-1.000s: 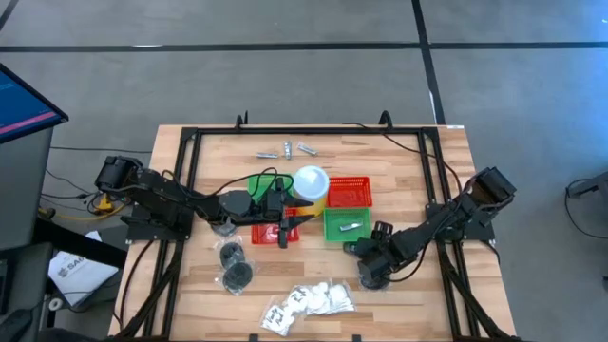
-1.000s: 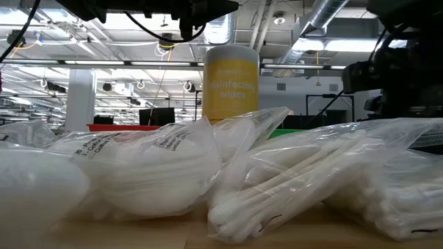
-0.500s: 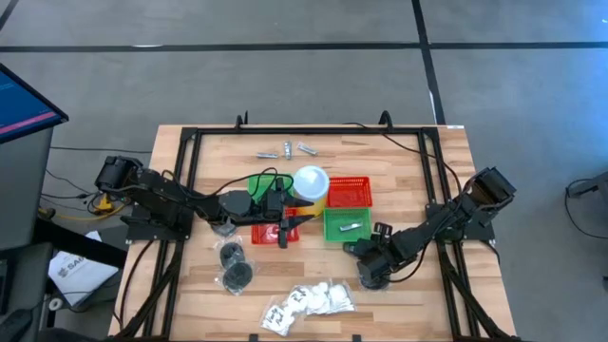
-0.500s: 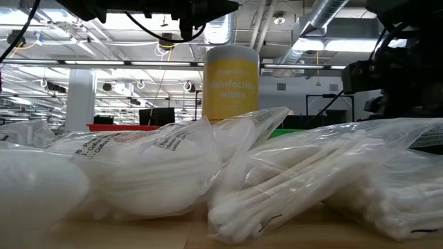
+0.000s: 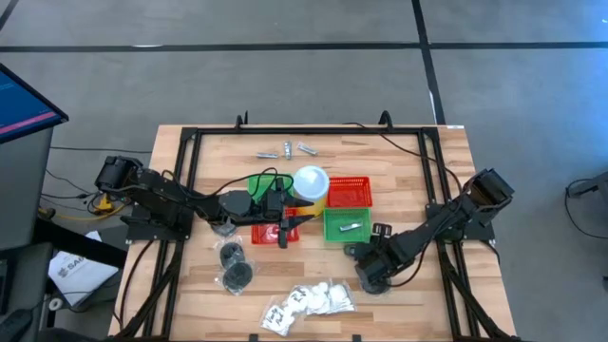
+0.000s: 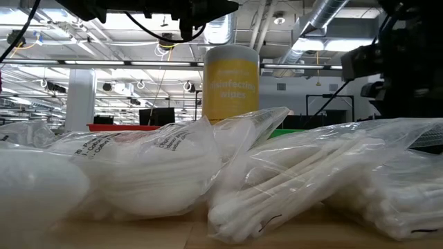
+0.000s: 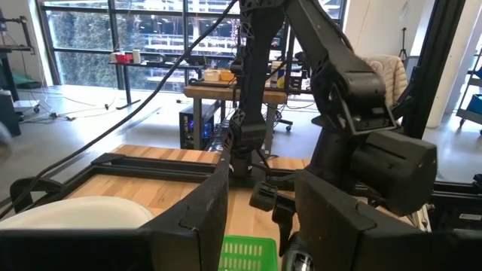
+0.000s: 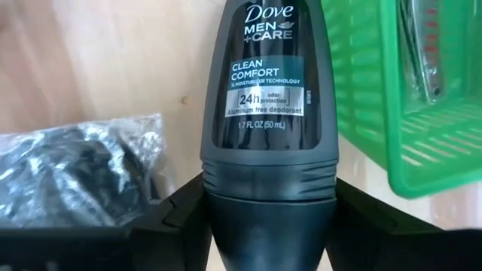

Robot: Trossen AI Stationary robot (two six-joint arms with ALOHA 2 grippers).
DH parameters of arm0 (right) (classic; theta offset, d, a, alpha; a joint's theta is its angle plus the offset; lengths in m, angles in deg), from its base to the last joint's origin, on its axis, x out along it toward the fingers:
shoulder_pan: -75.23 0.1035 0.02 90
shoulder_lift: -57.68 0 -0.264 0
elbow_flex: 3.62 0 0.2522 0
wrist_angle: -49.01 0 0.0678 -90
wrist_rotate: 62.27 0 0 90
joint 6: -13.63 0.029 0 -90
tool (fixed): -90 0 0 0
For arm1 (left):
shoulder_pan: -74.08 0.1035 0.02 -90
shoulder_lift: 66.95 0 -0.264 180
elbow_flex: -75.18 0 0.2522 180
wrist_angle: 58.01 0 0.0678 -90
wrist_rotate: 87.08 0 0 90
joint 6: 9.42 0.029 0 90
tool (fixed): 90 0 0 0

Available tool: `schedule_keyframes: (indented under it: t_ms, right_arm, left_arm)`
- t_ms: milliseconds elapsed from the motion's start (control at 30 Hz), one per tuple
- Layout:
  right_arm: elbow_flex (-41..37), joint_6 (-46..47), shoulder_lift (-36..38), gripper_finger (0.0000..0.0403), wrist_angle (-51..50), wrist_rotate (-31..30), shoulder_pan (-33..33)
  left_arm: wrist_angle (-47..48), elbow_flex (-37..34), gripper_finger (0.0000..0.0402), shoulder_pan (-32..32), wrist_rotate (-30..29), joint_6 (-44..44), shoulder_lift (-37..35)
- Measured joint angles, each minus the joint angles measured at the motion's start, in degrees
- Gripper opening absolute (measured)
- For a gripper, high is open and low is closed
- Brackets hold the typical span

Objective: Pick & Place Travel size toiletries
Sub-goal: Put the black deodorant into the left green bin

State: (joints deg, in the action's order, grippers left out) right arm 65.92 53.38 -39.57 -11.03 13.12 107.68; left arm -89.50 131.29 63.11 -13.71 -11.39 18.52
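Note:
A dark Dove deodorant roll-on (image 8: pixel 265 90) sits label up between the fingers of my right gripper (image 8: pixel 267 226), which points steeply down at the near right (image 5: pixel 366 274), beside the green basket (image 5: pixel 347 225). A clear bag of dark pieces (image 8: pixel 75 165) lies on the wood next to it. My left gripper (image 7: pixel 260 218) hangs level over the middle (image 5: pixel 285 231), open and holding nothing. More bagged dark pieces (image 5: pixel 233 266), white packets (image 5: pixel 309 302) and silvery metal pieces (image 5: pixel 285 149) lie on the table. My right gripper pinches the roll-on's dark cap end (image 8: pixel 267 207) between its two fingers (image 8: pixel 177 218), which come from above and lie across the bottle. The labelled body reaches out beyond the fingers. Whether the bottle is wholly clear of the wood I cannot tell.
The green basket (image 8: pixel 376 113) holds a silvery piece (image 8: pixel 422 60). A red basket (image 5: pixel 349 192), a yellow cup with a white lid (image 5: pixel 311 182), another green basket (image 5: pixel 261 185) and a red one (image 5: pixel 271 234) crowd the middle. Bagged swabs (image 6: pixel 311 173) lie at the near edge.
My right arm has risen a little. My left arm and the other things have kept still.

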Motion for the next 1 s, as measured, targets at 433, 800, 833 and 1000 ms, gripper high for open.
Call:
schedule_keyframes:
  t_ms: [433,800,833,1000]
  right_arm:
    - [13.0,-7.26,0.13,0.0183,-11.16,-0.68,0.79]
    - [23.91,-14.37,0.22,0.0183,-22.53,-8.15,-0.93]
    - [24.67,-15.17,0.49,0.0183,-22.96,-9.31,-1.11]
    - [25.98,-17.43,4.67,0.0183,-23.33,-11.23,-2.24]
  left_arm:
    - [0.0,0.0,0.0145,0.0,-0.01,0.0,0.0]
    - [-0.11,0.0,0.0145,0.0,-0.01,0.01,0.0]
    - [-0.13,0.0,0.0145,0.0,0.0,0.01,0.0]
    - [-0.15,0.0,0.0145,0.0,0.0,0.01,0.0]
